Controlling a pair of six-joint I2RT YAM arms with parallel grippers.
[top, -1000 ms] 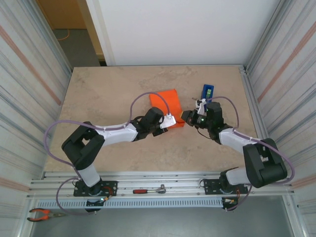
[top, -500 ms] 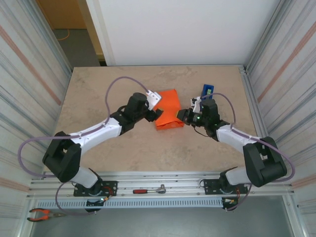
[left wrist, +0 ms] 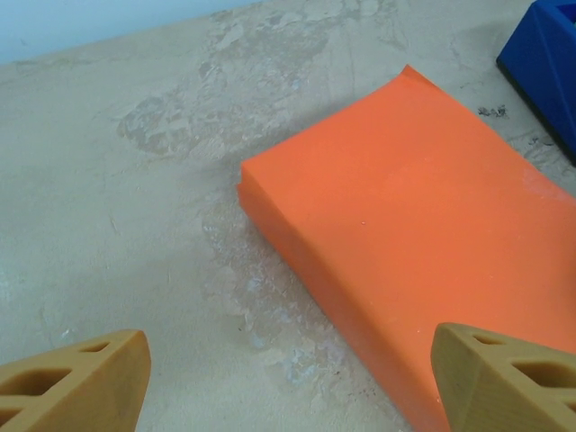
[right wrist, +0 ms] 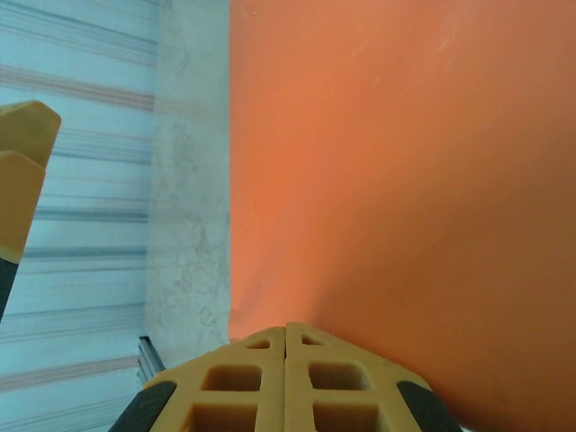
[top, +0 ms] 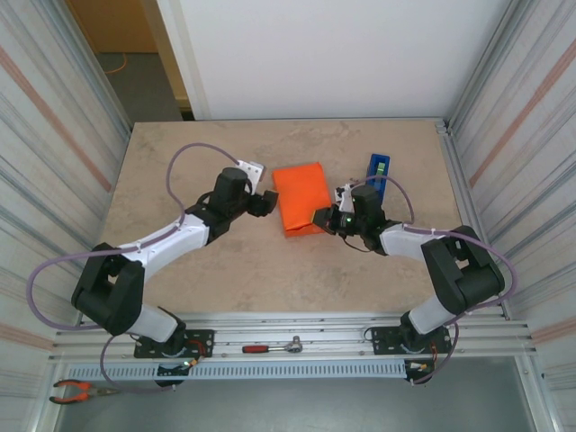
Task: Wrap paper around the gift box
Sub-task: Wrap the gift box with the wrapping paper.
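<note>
The gift box [top: 301, 198] lies flat in the middle of the table, covered all over by the orange paper [right wrist: 405, 162]. Just off its left side my left gripper [top: 265, 203] is open, its two tan fingers [left wrist: 81, 382] spread wide, one over bare table and the other over the box's near edge [left wrist: 423, 234], with nothing between them. My right gripper [top: 324, 219] is shut at the box's near right corner. Its joined fingertips [right wrist: 286, 360] rest against the paper without pinching it.
A blue tape dispenser [top: 378, 168] stands right of the box, behind my right wrist; its corner shows in the left wrist view [left wrist: 549, 63]. Corrugated walls [top: 54, 162] close in both sides of the table [top: 180, 153]. A ratchet [top: 274, 346] lies on the front rail.
My left gripper has let go, opened and drawn back from over the box to its left side. The right gripper has slid left against the box's corner. The paper now lies flat on the box.
</note>
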